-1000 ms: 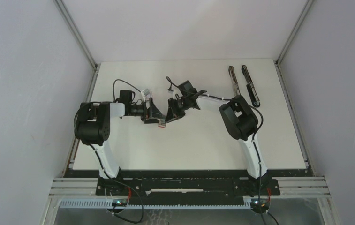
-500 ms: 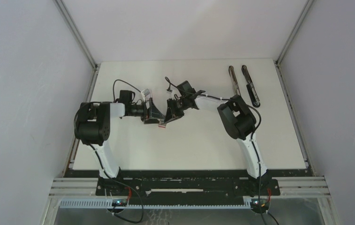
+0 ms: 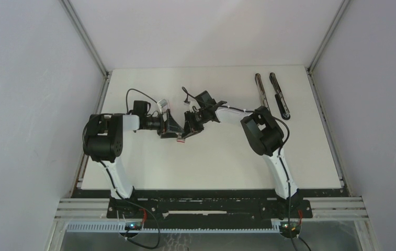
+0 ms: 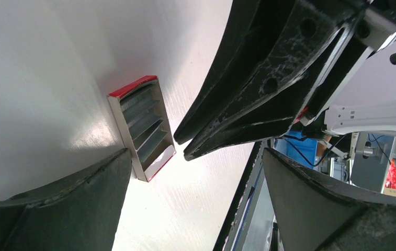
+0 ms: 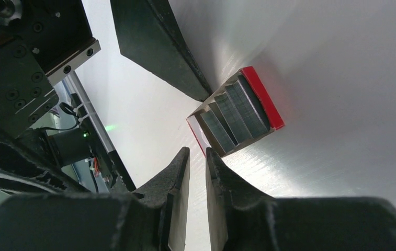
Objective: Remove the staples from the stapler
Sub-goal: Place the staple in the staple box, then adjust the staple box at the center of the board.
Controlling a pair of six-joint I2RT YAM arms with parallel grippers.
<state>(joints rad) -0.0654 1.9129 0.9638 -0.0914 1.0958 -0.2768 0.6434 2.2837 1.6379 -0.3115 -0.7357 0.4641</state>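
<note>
Staples [image 5: 236, 111] lie as grey strips packed side by side in a small red-edged box [image 5: 262, 99], which sits flat on the counter [image 3: 211, 162] left of its middle. The stapler [image 3: 279, 97] lies swung open by the far right corner, well apart from the left arm but close beside the right one.

We judge that the step in hand is at the box, not at the stapler. The right pincer [image 5: 198, 150] points at the box's open end, its jaws drawn nearly together with only a thin slit between them. We see nothing nipped there, though a thin strip would be hard to make out. The left pincer [image 3: 169, 125] is spread as wide as it goes and holds nothing; one of its fingers [image 5: 159, 47] comes down just beside the box.

If a strip is in the right pincer, we think the next move calls for a small descent over the box and a gentle release. If not, a straight back-out.

Room is tight between the pincers, so sideways swings risk knocking the box. The near half of the counter offers open space, and the box is far from any edge.
</note>
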